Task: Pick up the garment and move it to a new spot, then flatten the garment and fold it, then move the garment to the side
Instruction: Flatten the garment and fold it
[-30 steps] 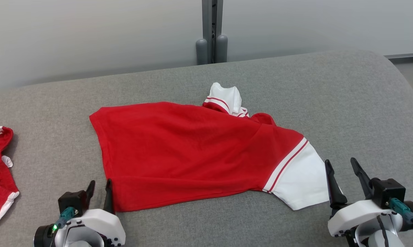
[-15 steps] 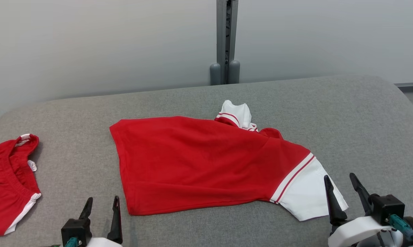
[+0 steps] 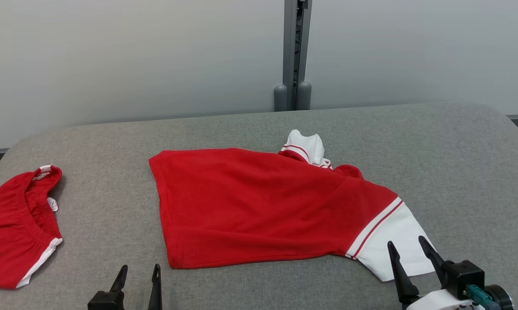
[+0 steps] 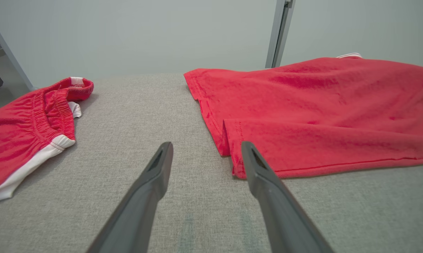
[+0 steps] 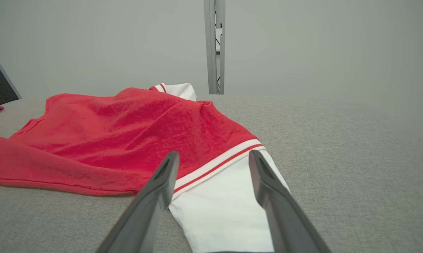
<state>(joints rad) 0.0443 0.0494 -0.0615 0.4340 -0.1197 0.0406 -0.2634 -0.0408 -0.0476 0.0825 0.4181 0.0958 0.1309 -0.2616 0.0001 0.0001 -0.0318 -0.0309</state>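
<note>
While both grippers stand empty at the near edge, the red knit short-sleeved shirt with white, red-striped sleeves [image 3: 259, 206] lies near the middle of the grey woven padded surface [image 3: 457, 163]. It is spread out but not flat. Shallow ridges cross the body, the hem laps over itself at the near left corner, and the far sleeve [image 3: 304, 146] is bunched behind the shoulder.

Left gripper [image 3: 140, 269]: jaws wide apart, holding nothing, low over the surface beside the near left hem corner. In the left wrist view one finger [image 4: 264, 182] overlaps that corner; contact cannot be confirmed.

Right gripper [image 3: 406, 243]: jaws likewise spread and empty, with the near white sleeve lying between its fingers in the right wrist view.

A pair of red elastic-waisted shorts with white trim [image 3: 13, 241] lies well apart at the left edge, not involved.

Assessment: relocation appears complete. Flattening is the step in hand, and folding and setting aside are not yet begun.

The next move calls for the left gripper to close on the hem corner and the right on the sleeve end. Both then draw outward, low and evenly, to take out the ridges. The far sleeve will need separate attention. An uneven pull is likely to drag the whole shirt rather than smooth it.
</note>
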